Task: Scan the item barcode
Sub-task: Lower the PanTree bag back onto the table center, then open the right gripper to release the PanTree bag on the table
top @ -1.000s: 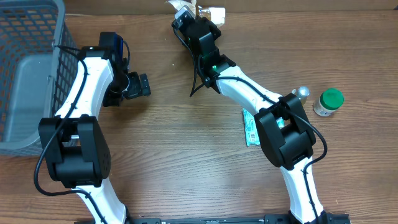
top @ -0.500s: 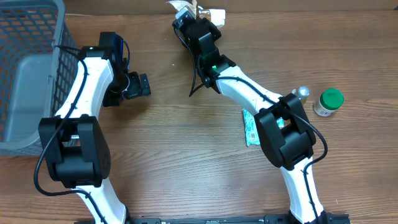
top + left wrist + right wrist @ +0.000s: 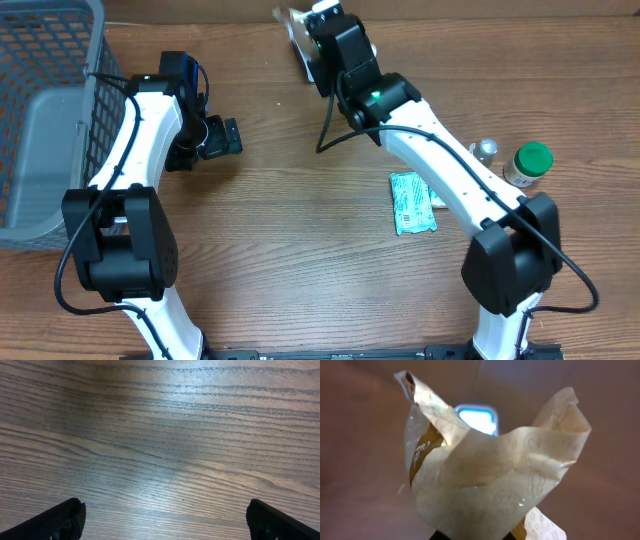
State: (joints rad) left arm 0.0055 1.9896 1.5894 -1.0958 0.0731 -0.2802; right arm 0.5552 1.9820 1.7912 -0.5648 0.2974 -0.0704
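Right gripper (image 3: 312,30) is clamped shut on the crumpled cream-and-gold plastic wrapper (image 3: 490,485), apparently raised, well apart from the grey wire basket (image 3: 50,60); no barcode shows, so rotate slowly until a flat printed face appears; left gripper (image 3: 165,520) hangs fully spread and empty, near the basket; bare wooden desk (image 3: 300,250) beyond the basket leaves swing room.

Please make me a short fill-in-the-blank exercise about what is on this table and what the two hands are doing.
The right hand is shut on a crinkled wrapper; the left hand stands ____ over the table.
The small bottle has a ____ lid.
The teal packet lies on the table, not in the grey ____.
Missing words: open, green, basket.
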